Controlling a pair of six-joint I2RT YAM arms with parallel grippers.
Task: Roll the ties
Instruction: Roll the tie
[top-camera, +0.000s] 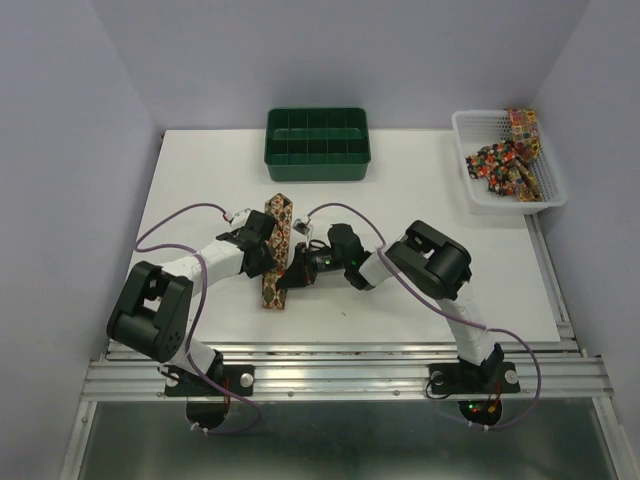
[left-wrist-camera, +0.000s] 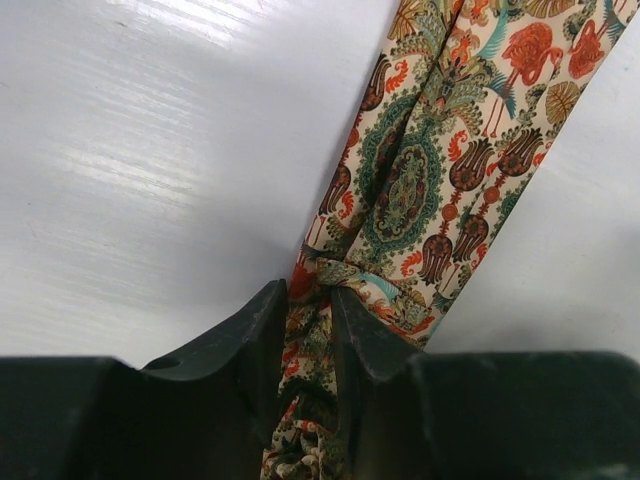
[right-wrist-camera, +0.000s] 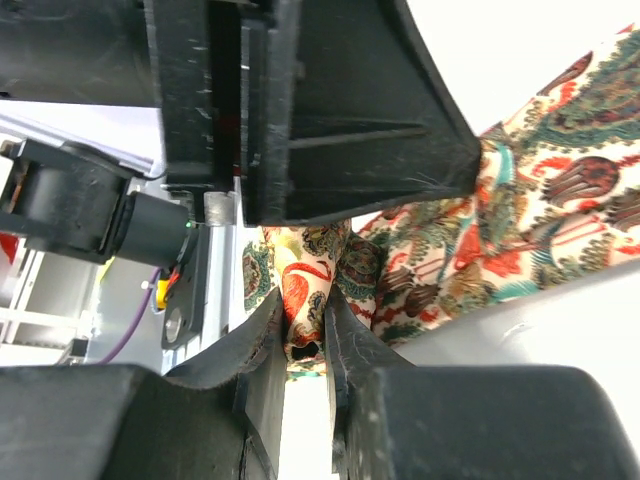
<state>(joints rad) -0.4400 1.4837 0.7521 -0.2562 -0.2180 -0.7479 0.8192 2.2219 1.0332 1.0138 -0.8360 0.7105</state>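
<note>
The tie (top-camera: 280, 215) lay on the bench (top-camera: 420, 200), running near to far. The left pincer (left-wrist-camera: 308, 305) and right pincer (right-wrist-camera: 303, 325) each pinched its bunched near part. Rolling looked barely started; next came a tight turn toward the far end.

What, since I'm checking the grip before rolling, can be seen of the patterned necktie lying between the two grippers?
The long, narrow fabric necktie lies flat on the white table, running from near to far. Its print is tan with red, green and teal ornaments. Midway it bunches into folds, pinched from either side by the left gripper and the right gripper, both shut on it.
</note>
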